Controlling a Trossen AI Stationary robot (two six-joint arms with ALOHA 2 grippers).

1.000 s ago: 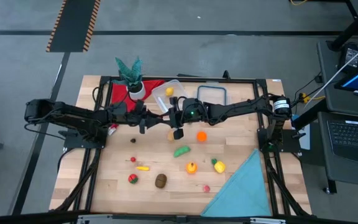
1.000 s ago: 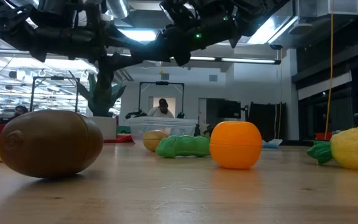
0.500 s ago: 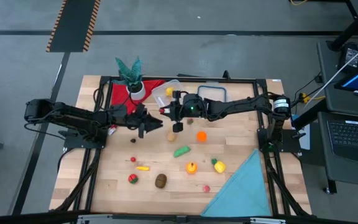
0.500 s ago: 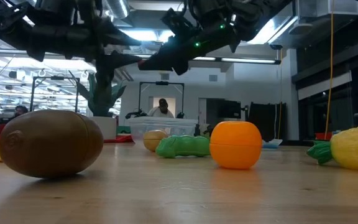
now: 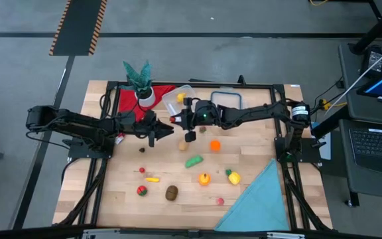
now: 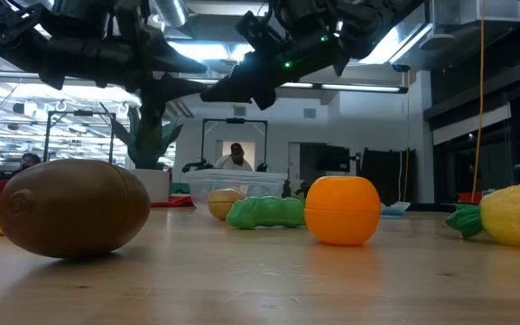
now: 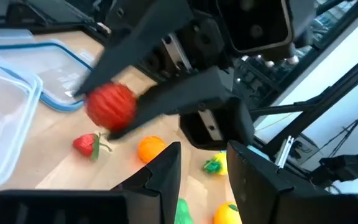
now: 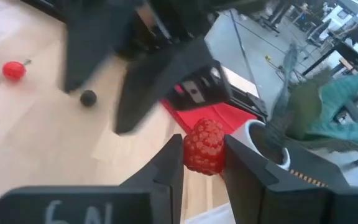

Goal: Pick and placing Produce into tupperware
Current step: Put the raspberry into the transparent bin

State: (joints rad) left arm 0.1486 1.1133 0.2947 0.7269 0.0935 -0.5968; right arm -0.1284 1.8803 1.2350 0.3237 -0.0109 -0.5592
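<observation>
Carry step. Right pincer (image 8: pixel 202 163), centre frame above the tabletop (image 5: pixel 178 166), clamps a bumpy red toy raspberry (image 8: pixel 204 147). Left pincer (image 7: pixel 202 163) faces it, narrow, empty. Clear squarish tupperware (image 5: pixel 176 99) sits upper centre. Next, likely: pass it to the left pincer.

Clear squarish tupperware (image 5: pixel 176 99) near the table's far edge, open, with a yellow piece (image 5: pixel 180 97) inside. Red bumpy berry (image 8: pixel 204 146) pinched up off the table, close by the container. On the wood: orange (image 5: pixel 215 145), green pod (image 5: pixel 193 160), brown kiwi-like one (image 5: pixel 171 192), yellow one with green leaves (image 5: pixel 233 176), small orange one (image 5: pixel 204 178), yellow strip (image 5: pixel 152 179), a few small red bits (image 5: pixel 141 191), a strawberry (image 7: pixel 89 145).
</observation>
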